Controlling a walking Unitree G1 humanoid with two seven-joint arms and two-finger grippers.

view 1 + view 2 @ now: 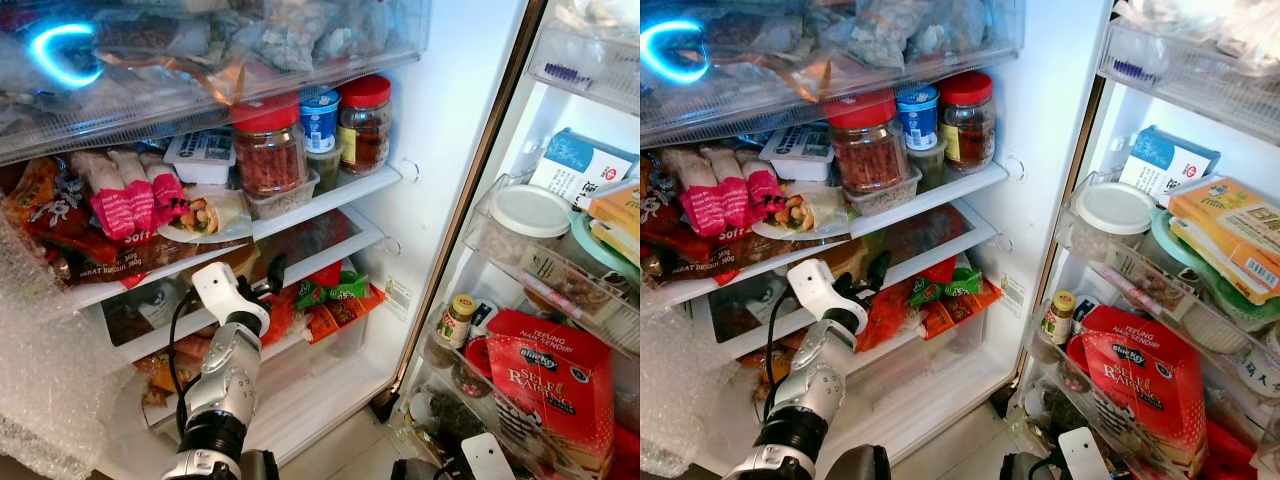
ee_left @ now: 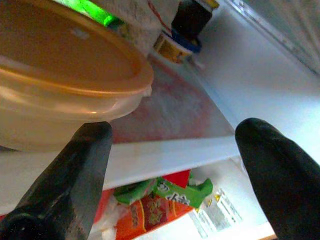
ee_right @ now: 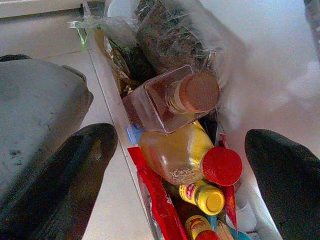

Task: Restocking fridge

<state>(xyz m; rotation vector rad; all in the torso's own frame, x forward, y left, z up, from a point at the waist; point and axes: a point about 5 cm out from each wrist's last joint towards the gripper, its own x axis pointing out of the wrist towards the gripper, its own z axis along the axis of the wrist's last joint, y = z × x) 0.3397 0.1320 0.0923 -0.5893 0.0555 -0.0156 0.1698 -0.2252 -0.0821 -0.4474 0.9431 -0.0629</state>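
Red flour bag (image 1: 548,385) in the door rack: "BlueKey", "SELF RAISING", "TEPUNG NAIK SENDIRI". Dark red packet (image 1: 120,252) on the middle fridge shelf: "Soft", smaller print below unreadable. Blue-white carton (image 1: 578,168) in the door: print too small to read.

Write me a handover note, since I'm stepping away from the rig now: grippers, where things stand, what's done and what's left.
Left gripper: open, empty, reaching into the fridge at the lower shelf, under a tub, above the orange snack packs.
Right gripper: open, empty, low over the door's bottom rack of bottles.
Done: shelves and door racks already hold plenty.
Left: neither gripper holds anything to stock; which item comes next cannot be told.
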